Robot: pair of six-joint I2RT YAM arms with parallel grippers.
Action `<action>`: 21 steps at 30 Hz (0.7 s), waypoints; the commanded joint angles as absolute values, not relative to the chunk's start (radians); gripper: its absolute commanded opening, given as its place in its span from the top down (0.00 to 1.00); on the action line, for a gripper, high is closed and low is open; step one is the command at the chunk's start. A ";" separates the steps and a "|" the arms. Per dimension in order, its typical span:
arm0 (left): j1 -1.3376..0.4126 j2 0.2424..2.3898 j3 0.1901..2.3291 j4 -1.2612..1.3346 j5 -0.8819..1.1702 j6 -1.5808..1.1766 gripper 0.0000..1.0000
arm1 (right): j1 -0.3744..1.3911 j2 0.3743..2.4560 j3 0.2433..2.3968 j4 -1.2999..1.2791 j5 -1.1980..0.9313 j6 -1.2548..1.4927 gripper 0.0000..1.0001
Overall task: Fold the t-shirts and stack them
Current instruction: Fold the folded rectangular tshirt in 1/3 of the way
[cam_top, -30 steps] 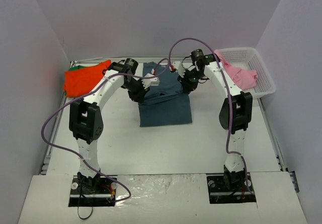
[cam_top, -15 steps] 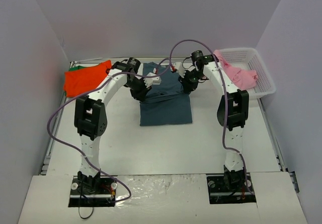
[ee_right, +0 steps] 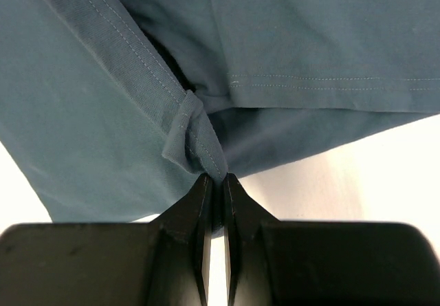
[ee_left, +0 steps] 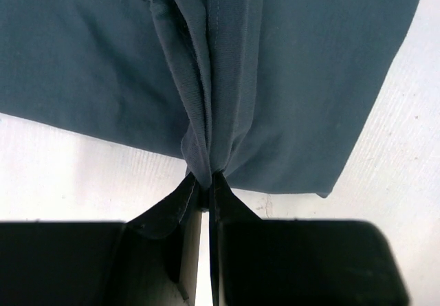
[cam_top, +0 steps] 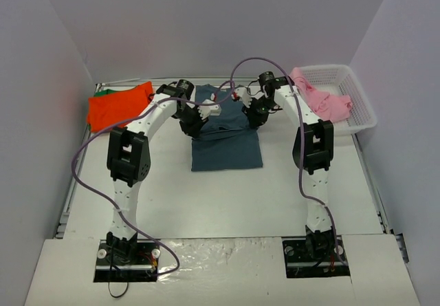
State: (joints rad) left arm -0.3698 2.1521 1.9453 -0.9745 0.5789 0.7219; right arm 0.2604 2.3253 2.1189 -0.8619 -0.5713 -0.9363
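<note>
left gripper (ee_left: 205,182): pinching slate-blue shirt (cam_top: 227,151) | right gripper (ee_right: 216,180): same | green shirt (cam_top: 101,93): mostly hidden under orange-red shirt (cam_top: 113,110)

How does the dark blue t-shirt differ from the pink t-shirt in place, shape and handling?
The dark blue t-shirt lies on the table, in the middle; the pink t-shirt hangs over the rim of the white basket, far right. The blue one is mostly flat, with straight edges; the pink one is crumpled. The left gripper and the right gripper each pinch the blue one; none touches the pink one. Both are plain cloth.
</note>
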 commanded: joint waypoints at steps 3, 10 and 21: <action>-0.354 2.164 1.993 -0.965 0.600 0.736 0.97 | 0.252 2.358 2.178 -0.877 -0.569 -0.942 1.00; -0.354 2.204 2.017 -0.954 0.594 0.730 0.95 | 0.252 2.384 2.190 -0.867 -0.560 -0.937 0.97; -0.354 2.157 2.055 -0.881 0.485 0.724 0.71 | 0.253 2.359 2.197 -0.732 -0.500 -0.839 0.66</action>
